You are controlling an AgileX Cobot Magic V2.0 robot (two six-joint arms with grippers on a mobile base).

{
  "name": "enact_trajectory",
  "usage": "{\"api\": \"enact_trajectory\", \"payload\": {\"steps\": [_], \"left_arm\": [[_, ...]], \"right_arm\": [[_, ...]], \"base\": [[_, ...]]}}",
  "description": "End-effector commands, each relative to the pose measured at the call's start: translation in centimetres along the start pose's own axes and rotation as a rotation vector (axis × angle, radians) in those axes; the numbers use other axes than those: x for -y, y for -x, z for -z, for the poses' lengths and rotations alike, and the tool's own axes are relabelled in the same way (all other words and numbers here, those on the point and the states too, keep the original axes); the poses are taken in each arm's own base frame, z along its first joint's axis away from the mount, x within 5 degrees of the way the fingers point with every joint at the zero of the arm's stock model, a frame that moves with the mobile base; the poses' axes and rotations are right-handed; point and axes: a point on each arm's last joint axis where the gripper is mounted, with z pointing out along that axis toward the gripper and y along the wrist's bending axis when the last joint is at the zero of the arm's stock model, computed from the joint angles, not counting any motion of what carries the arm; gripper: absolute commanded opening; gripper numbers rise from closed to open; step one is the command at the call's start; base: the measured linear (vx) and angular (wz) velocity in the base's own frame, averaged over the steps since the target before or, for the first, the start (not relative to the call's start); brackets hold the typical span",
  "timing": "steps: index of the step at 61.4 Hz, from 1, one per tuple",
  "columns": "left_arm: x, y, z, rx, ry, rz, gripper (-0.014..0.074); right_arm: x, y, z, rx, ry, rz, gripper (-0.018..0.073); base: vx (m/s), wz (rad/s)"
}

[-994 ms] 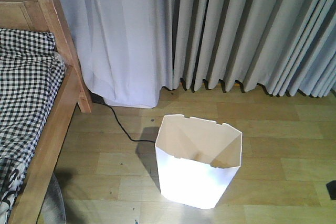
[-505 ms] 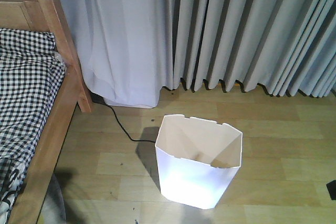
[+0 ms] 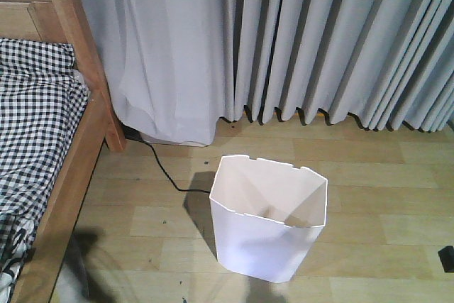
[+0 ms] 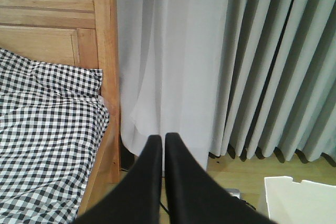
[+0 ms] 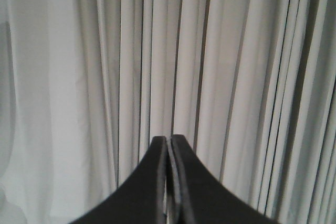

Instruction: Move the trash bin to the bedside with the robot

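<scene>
The white trash bin point(image 3: 268, 226) stands upright on the wood floor, right of the bed, with a strip of floor between them. Its rim corner also shows in the left wrist view point(image 4: 300, 199). The bedside is the light-brown wooden bed frame point(image 3: 65, 186) with black-and-white checked bedding point(image 3: 34, 127), at the left. My left gripper point(image 4: 163, 138) is shut with nothing in it and points at the curtain beside the bedpost point(image 4: 105, 51). My right gripper point(image 5: 169, 139) is shut and empty, facing the curtain. Neither touches the bin.
Grey curtains point(image 3: 305, 40) hang along the back wall down to the floor. A loose black cable point(image 3: 162, 169) runs over the floor from the curtain's foot towards the bin. A small black object point(image 3: 447, 257) shows at the right edge.
The bin and bed stay put. The black object at the right edge has slid slightly lower, and the shadow at the lower left has grown.
</scene>
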Motion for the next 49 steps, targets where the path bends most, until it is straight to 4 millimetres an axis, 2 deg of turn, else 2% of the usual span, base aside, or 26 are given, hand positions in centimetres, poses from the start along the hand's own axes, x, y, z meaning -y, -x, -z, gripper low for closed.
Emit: {"api": "enact_trajectory", "payload": {"steps": [1, 49], "left_arm": [[-0.01, 0.06, -0.05, 0.062, -0.004, 0.01, -0.0006], [-0.01, 0.06, -0.05, 0.062, -0.004, 0.01, -0.0006]], "right_arm": [[-0.03, 0.43, 0.09, 0.073, 0.0, 0.043, -0.0009], [-0.03, 0.42, 0.08, 0.072, 0.001, 0.015, -0.0009]], "base": [[0.0, 0.0], [0.0, 0.0]]}}
